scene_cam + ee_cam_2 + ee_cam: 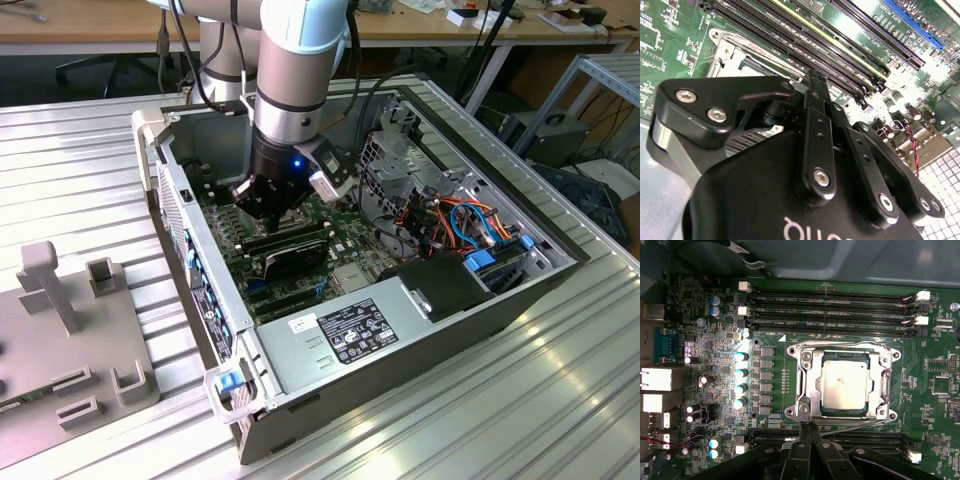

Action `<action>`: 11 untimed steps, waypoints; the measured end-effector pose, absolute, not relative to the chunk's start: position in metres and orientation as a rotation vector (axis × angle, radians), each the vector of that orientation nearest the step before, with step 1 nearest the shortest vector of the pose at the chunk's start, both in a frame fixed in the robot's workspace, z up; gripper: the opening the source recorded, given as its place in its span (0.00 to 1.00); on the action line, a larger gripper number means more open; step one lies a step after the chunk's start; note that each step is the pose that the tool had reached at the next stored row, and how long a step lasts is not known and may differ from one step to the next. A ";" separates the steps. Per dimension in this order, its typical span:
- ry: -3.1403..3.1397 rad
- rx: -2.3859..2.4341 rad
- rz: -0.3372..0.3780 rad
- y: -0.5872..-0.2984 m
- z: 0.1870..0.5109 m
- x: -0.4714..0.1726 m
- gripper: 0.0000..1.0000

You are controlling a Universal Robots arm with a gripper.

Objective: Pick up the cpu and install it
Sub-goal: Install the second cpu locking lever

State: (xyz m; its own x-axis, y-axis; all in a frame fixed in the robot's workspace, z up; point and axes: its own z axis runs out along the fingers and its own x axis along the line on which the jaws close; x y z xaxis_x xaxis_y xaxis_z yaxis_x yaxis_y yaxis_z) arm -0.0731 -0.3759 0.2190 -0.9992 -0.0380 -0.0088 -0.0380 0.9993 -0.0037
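Observation:
The cpu (pixel 846 384), a small square chip with a silvery-tan face, lies flat inside the motherboard socket, with the metal socket frame (pixel 805 360) around it. My gripper (pixel 808 429) is shut, fingertips pressed together with nothing visible between them. It hovers just beside the socket's edge, close to a thin wire lever (pixel 850 426). In the exterior view the gripper (pixel 268 215) reaches down into the open computer case (pixel 420 340) over the green motherboard (pixel 340 225). The second wrist view has the closed fingers (pixel 816 95) in front of the socket frame (pixel 722 47).
Black memory slots (pixel 832 305) run along both sides of the socket. Capacitors (pixel 741 372) and rear ports (pixel 657 382) stand nearby. The case holds a power supply (pixel 355 335), coloured cables (pixel 470 225) and a drive cage. A grey fixture (pixel 60 300) sits on the ribbed table at the exterior view's left.

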 end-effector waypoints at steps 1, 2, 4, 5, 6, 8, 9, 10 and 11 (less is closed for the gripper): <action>3.132 -0.060 -0.005 -0.376 0.217 -0.073 0.11; 3.132 -0.060 -0.006 -0.376 0.217 -0.073 0.11; 3.132 -0.060 -0.005 -0.376 0.217 -0.073 0.11; 3.132 -0.060 -0.006 -0.376 0.217 -0.073 0.11; 3.132 -0.060 -0.005 -0.376 0.217 -0.073 0.11; 3.132 -0.060 -0.006 -0.376 0.217 -0.073 0.11; 3.132 -0.059 -0.006 -0.376 0.217 -0.073 0.11; 3.132 -0.059 -0.005 -0.376 0.217 -0.073 0.11; 3.132 -0.059 -0.005 -0.376 0.217 -0.074 0.11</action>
State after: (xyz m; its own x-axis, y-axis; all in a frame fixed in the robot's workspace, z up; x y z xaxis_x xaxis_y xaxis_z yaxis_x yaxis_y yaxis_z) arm -0.0739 -0.3758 0.2168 -0.9992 -0.0379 -0.0091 -0.0379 0.9993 -0.0034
